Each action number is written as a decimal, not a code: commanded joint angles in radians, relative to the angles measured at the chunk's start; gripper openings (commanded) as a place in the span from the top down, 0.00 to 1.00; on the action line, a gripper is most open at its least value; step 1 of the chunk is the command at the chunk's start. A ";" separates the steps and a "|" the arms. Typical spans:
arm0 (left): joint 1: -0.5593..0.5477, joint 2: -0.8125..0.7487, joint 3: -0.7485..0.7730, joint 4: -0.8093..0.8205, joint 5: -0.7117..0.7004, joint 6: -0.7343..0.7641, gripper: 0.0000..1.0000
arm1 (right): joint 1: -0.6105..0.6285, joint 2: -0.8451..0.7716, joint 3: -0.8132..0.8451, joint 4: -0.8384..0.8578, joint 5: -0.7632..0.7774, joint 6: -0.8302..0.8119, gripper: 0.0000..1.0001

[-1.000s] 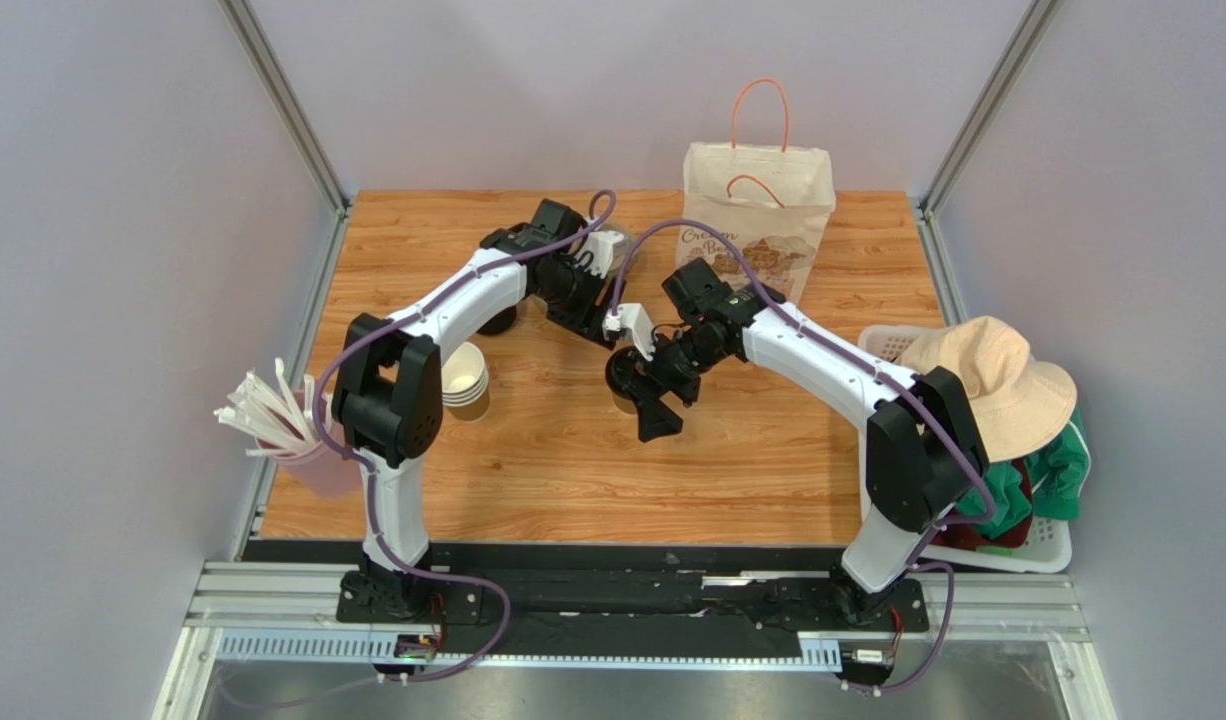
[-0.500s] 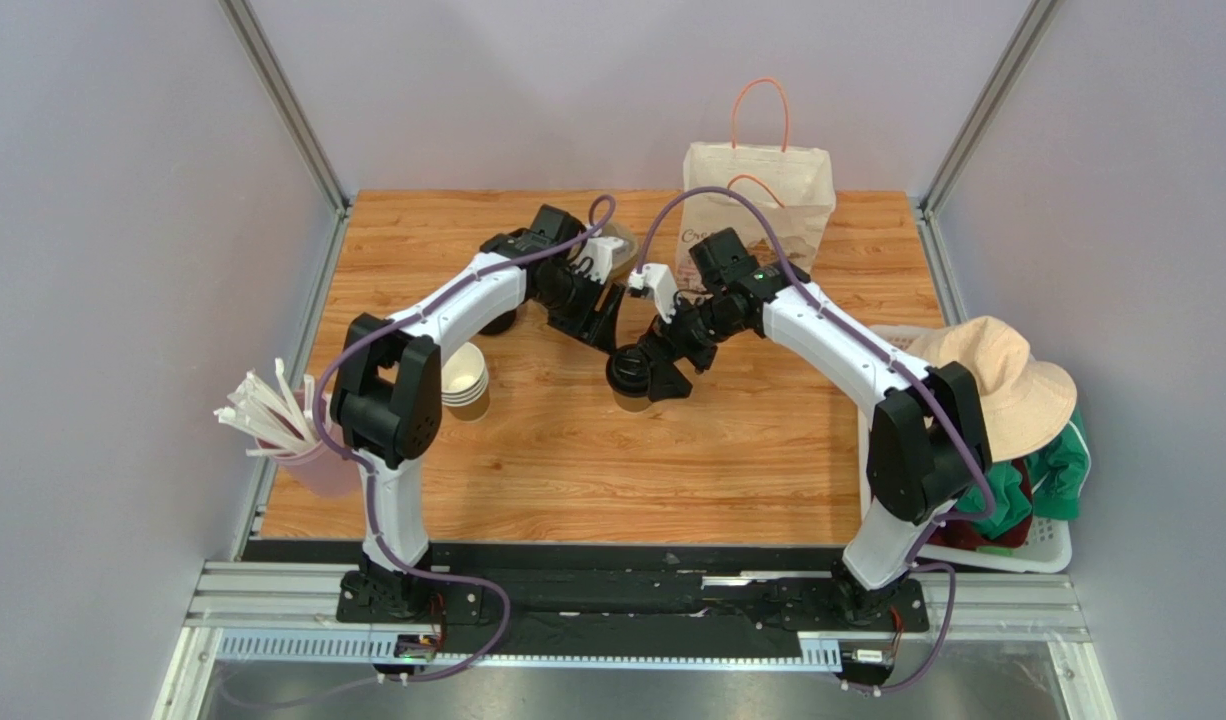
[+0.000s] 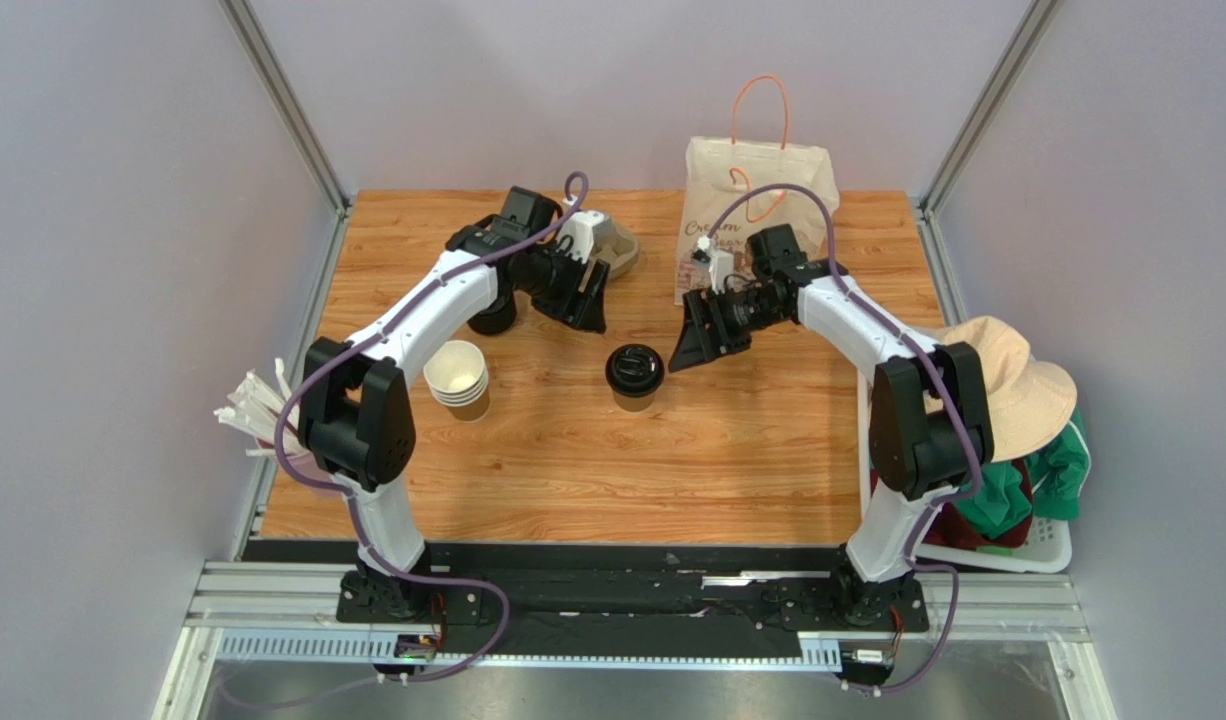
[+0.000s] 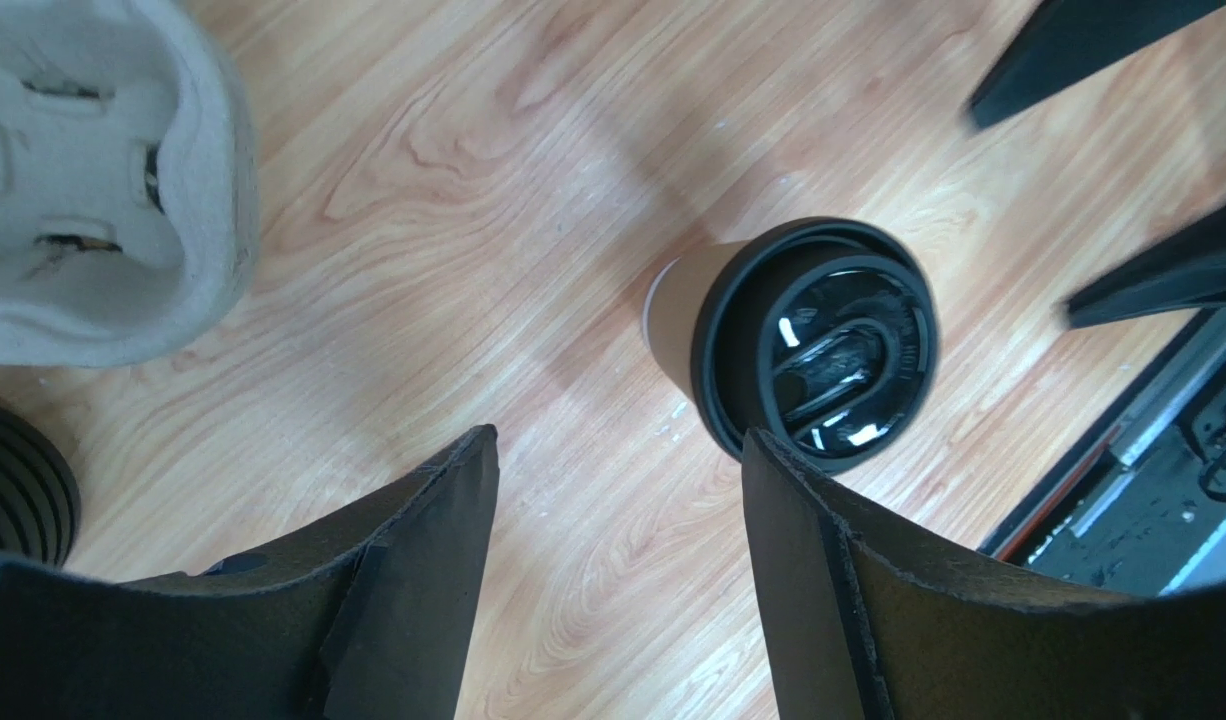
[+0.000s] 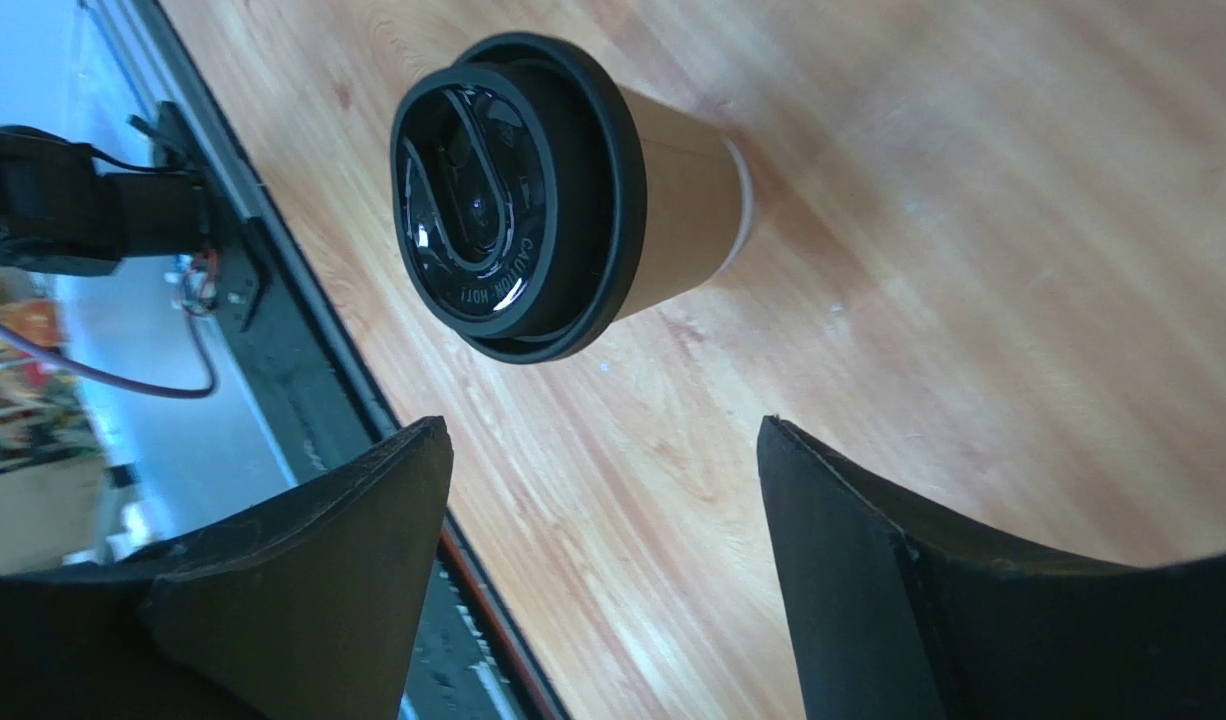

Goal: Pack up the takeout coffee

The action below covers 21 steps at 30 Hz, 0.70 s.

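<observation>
The takeout coffee [image 3: 634, 374], a kraft-brown cup with a black sip lid, stands upright alone in the middle of the table; it also shows as the takeout coffee [image 4: 804, 341] and the takeout coffee [image 5: 559, 197] in the wrist views. My left gripper [image 3: 586, 305] hangs up and to the left of it, open and empty [image 4: 619, 443]. To the cup's upper right my right gripper [image 3: 691, 342] is open too, with nothing between its fingers [image 5: 604, 435]. Neither gripper touches the cup.
A paper bag [image 3: 757, 200] with orange handles stands at the back. A pulp cup carrier [image 3: 616, 245] lies behind the left gripper, beside a stack of black lids [image 4: 15, 495]. Lidless cups [image 3: 460, 375] stand left. A straw holder [image 3: 281, 428] and a basket [image 3: 1025, 548] flank the table.
The right gripper has drawn back from the cup toward the bag, and the left has risen a little. The cup now stands free.
</observation>
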 commanded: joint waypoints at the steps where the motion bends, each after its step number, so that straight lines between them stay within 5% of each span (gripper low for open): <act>1: -0.020 -0.045 0.016 0.037 0.078 0.013 0.31 | 0.011 0.050 -0.038 0.078 -0.091 0.121 0.23; 21: -0.155 0.009 -0.027 0.090 -0.068 0.032 0.30 | 0.024 -0.008 -0.187 0.311 0.004 0.299 0.31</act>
